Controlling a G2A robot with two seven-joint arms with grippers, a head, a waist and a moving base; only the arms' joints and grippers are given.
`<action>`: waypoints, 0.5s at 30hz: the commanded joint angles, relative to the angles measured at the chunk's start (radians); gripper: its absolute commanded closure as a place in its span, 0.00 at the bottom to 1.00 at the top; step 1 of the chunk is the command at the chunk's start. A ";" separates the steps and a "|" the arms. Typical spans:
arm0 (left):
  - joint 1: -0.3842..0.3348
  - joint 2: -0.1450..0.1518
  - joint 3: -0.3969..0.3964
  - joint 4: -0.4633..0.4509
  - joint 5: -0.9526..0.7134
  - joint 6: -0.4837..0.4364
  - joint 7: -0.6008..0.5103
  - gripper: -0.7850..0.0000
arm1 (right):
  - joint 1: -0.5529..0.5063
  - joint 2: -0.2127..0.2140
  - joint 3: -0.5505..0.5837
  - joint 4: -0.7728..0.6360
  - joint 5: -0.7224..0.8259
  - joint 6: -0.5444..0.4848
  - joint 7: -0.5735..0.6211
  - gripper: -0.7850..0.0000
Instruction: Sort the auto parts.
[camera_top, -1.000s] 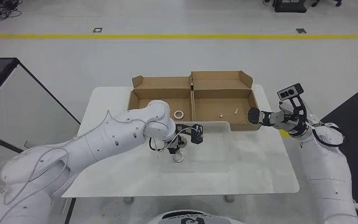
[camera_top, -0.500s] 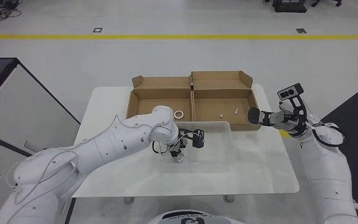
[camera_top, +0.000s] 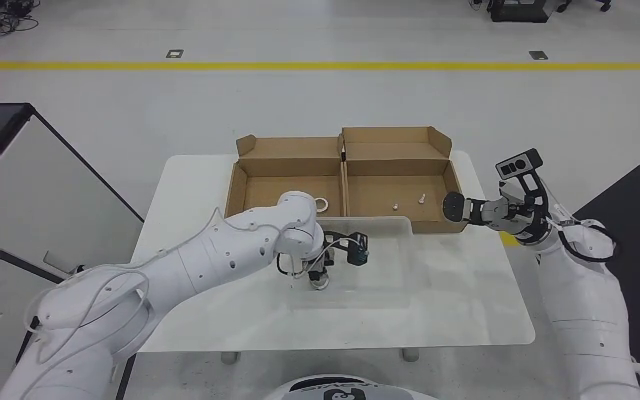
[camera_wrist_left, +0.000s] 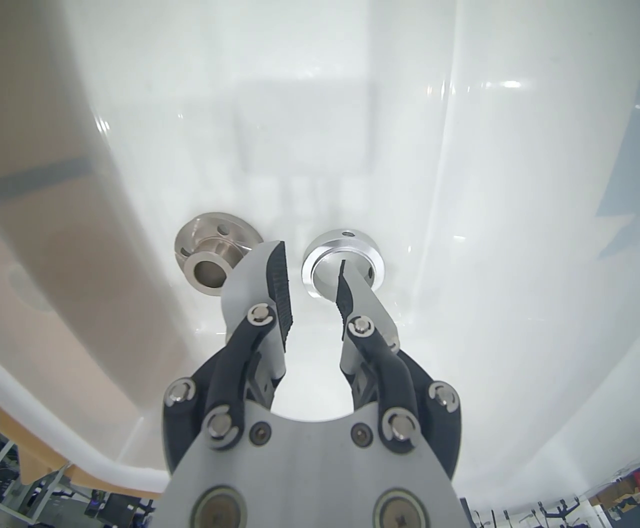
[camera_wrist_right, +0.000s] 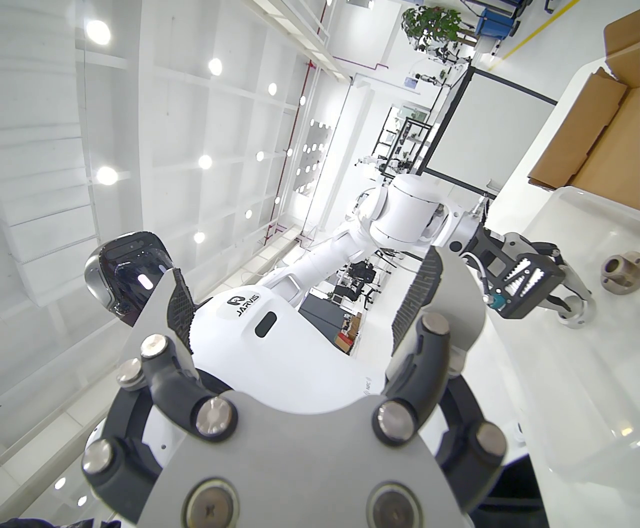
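Note:
A silver collar ring (camera_wrist_left: 343, 265) lies flat in the white tray (camera_top: 440, 290). My left gripper (camera_wrist_left: 310, 255) is open over it, with one fingertip (camera_wrist_left: 342, 280) down in the ring's bore and the other just outside its wall. A duller flanged bushing (camera_wrist_left: 212, 252) lies right beside the ring. In the top view the left gripper (camera_top: 318, 274) is at the tray's left part. My right gripper (camera_wrist_right: 305, 270) is open and holds nothing; it hangs off the table's right side (camera_top: 452, 207), beside the right carton.
Two open cardboard boxes stand side by side behind the tray. The left box (camera_top: 262, 186) holds a pale ring (camera_top: 320, 203); the right box (camera_top: 372, 192) holds two small parts (camera_top: 422, 197). The tray's right half is bare.
My left arm has shifted a little to the right and settled its gripper onto the silver ring. The right arm has not moved.

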 joint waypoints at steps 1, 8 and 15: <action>0.001 0.000 0.000 0.000 0.003 0.004 -0.004 0.63 | 0.000 0.000 0.000 0.000 0.000 0.000 0.000 0.00; 0.004 -0.003 0.000 -0.002 0.003 0.018 -0.018 0.64 | 0.000 0.000 0.000 0.000 0.000 0.000 0.000 0.00; 0.005 -0.005 0.000 -0.001 -0.002 0.023 -0.023 0.68 | 0.000 0.000 0.000 0.000 0.000 0.000 0.000 0.00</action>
